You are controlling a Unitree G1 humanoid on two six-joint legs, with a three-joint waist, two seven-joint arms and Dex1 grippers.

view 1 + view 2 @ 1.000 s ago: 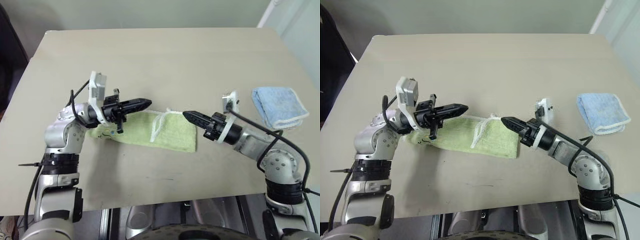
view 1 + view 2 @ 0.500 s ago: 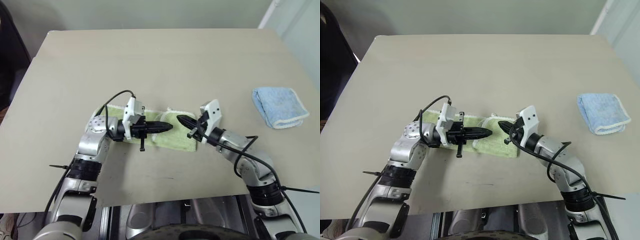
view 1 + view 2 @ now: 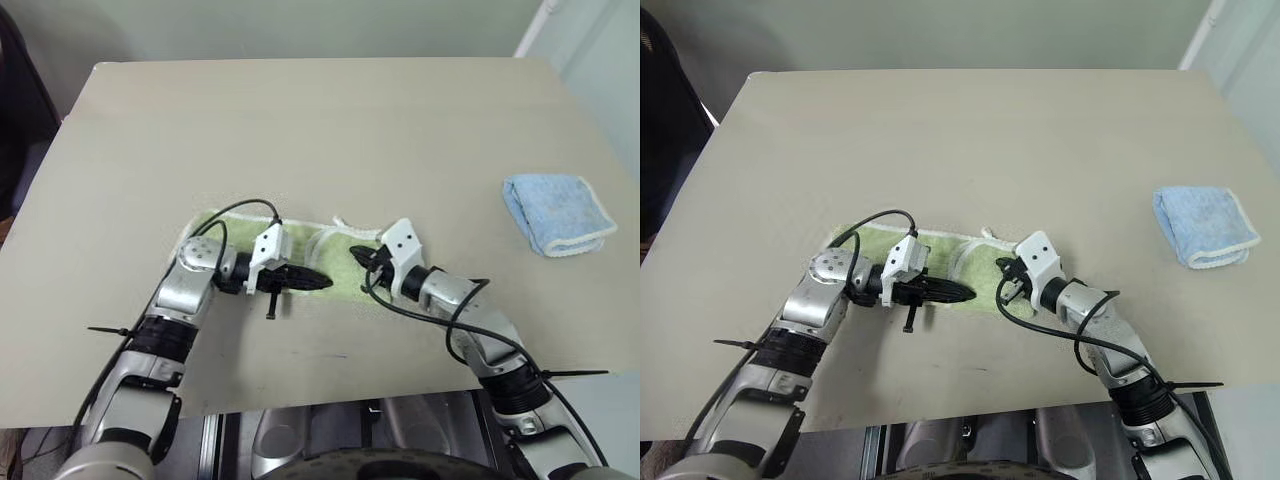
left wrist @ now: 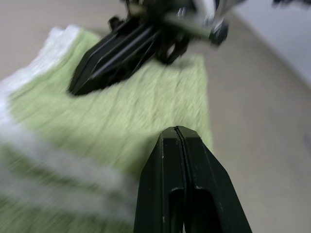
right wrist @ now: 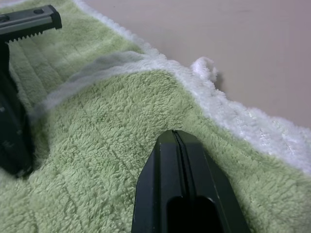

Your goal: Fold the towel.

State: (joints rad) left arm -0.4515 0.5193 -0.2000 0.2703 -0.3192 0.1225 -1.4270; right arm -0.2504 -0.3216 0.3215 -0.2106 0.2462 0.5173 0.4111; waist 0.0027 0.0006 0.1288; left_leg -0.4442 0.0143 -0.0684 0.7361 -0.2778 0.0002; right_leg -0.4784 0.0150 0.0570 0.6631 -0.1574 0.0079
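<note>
The light green towel (image 3: 300,248) lies folded in a long strip near the table's front edge, its white edging and small white loop (image 5: 204,67) along the far side. Both arms reach in low over it from either end. My left gripper (image 3: 322,282) is shut and empty, pointing right across the cloth. My right gripper (image 3: 355,256) is shut and empty too, pointing left, its tip a short way from the left one. The wrist views show each pair of fingers (image 4: 177,141) (image 5: 176,145) pressed together just over the terry. Whether the tips touch the cloth I cannot tell.
A smaller light blue towel (image 3: 556,212) lies folded at the right side of the beige table (image 3: 300,130). The table's front edge runs just behind the arms' elbows. A pale wall corner stands at the far right.
Both arms have come down from above the towel to just over it. The shut grippers have drawn closer together over its right half. The towel lies as before.
</note>
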